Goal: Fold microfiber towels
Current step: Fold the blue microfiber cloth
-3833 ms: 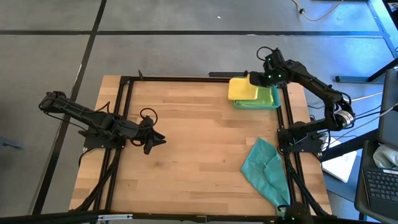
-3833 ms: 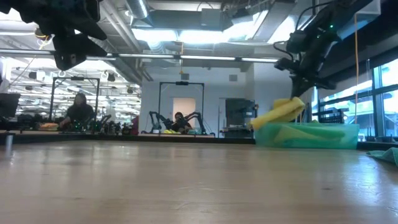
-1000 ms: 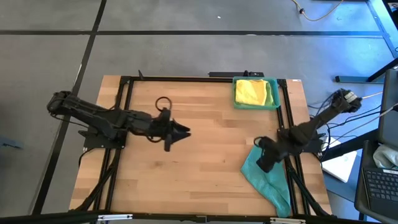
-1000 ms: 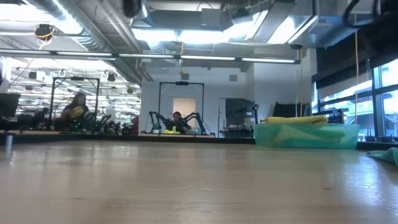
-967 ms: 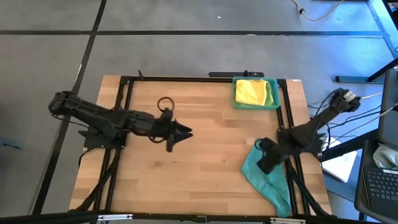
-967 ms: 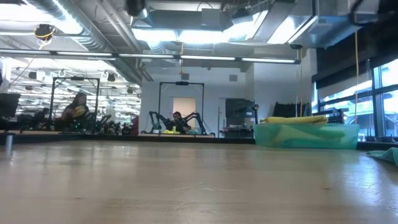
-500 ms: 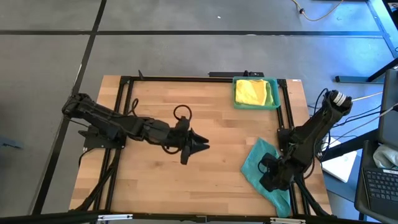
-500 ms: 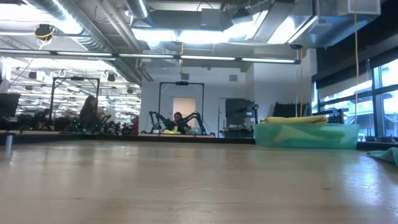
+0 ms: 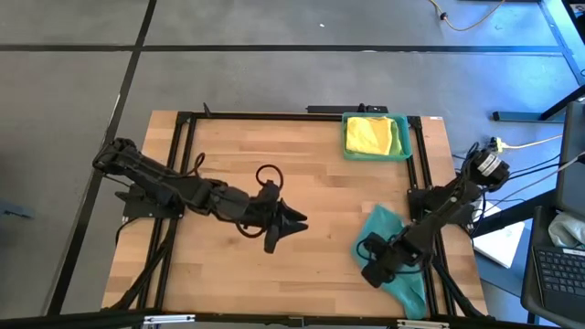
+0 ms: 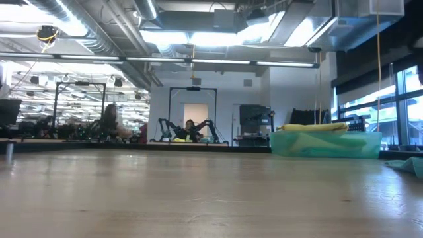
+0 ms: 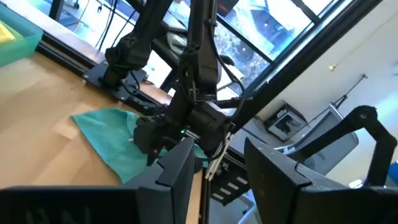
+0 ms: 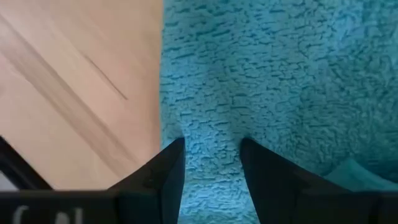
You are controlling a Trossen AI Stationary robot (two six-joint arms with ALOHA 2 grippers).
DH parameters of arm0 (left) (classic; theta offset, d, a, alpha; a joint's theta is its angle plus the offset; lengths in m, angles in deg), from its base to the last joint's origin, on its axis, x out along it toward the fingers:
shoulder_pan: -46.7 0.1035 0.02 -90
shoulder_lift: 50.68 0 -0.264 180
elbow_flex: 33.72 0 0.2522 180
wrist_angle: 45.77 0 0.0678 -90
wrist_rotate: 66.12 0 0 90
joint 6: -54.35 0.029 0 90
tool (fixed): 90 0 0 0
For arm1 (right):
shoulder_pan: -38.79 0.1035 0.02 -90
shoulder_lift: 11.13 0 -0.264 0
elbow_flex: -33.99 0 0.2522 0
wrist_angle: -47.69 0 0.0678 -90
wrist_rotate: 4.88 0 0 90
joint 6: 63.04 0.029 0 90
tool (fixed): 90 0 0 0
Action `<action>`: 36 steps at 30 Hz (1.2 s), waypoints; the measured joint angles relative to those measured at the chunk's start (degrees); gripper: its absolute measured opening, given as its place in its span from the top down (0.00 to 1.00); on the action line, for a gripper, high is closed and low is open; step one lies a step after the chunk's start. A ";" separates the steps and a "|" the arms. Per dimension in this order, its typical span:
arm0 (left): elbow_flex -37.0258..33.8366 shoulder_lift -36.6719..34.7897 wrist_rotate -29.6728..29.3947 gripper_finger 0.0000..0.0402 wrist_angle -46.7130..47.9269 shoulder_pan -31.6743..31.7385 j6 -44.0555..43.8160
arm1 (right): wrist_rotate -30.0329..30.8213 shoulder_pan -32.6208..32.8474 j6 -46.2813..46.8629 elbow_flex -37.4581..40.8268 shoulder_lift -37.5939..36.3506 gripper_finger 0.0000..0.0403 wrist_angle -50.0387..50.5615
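The right gripper [image 9: 373,270] is low over the teal towel [image 9: 395,247], at the towel's near-left edge; in the right wrist view its two fingers [image 12: 163,171] stand spread, with teal pile filling the gap between them and bare wood beside the towel's edge. That towel lies crumpled on the tabletop [image 9: 274,160] near its right front corner. The left gripper [image 9: 292,222] hangs over the middle of the tabletop, pointing toward the teal towel, its fingers [image 11: 180,165] apart and holding nothing. At the far right edge sits the teal tray [image 9: 402,149], with a folded yellow towel [image 9: 373,134] lying on top inside it.
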 joint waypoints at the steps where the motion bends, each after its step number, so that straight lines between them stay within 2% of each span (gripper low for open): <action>1: 0.00 0.00 0.00 0.66 0.10 -0.13 0.00 | -0.96 -0.81 -0.67 -0.05 0.71 0.60 -0.53; 5: 0.00 0.00 0.00 0.66 1.53 -0.28 0.03 | -2.07 -4.88 -3.92 0.06 1.85 0.60 -5.48; 10: -0.02 0.00 1.78 0.66 1.70 -0.27 1.84 | 0.79 -12.73 -12.21 0.41 2.44 0.60 -15.28; 15: -0.07 -0.72 5.20 0.66 2.17 0.26 5.70 | -0.66 -22.80 -21.03 -0.46 6.32 0.60 -31.52; 18: -0.07 -2.61 7.90 0.66 3.72 1.15 7.68 | -3.92 -28.37 -26.07 -5.35 11.31 0.60 -34.62; 22: -0.07 -6.80 8.40 0.66 9.72 2.20 12.28 | -9.79 -34.03 -37.13 -18.71 18.82 0.60 -34.61; 24: -0.07 -9.52 8.36 0.66 14.89 2.88 14.61 | -13.73 -35.98 -42.34 -26.70 22.28 0.60 -29.28; 26: -0.07 -12.06 7.45 0.66 19.52 3.66 15.08 | -16.26 -37.15 -47.66 -34.39 24.64 0.60 -19.18; 29: -0.07 -14.88 5.27 0.66 24.90 4.40 15.20 | -13.94 -37.43 -55.82 -42.98 25.48 0.62 -0.05; 33: -0.07 -16.31 4.99 0.66 26.65 5.36 17.01 | -9.92 -37.19 -59.86 -44.96 22.86 0.67 16.10; 36: -0.07 -16.28 5.16 0.66 26.64 5.97 16.98 | -11.05 -36.20 -60.04 -42.08 18.79 0.71 20.46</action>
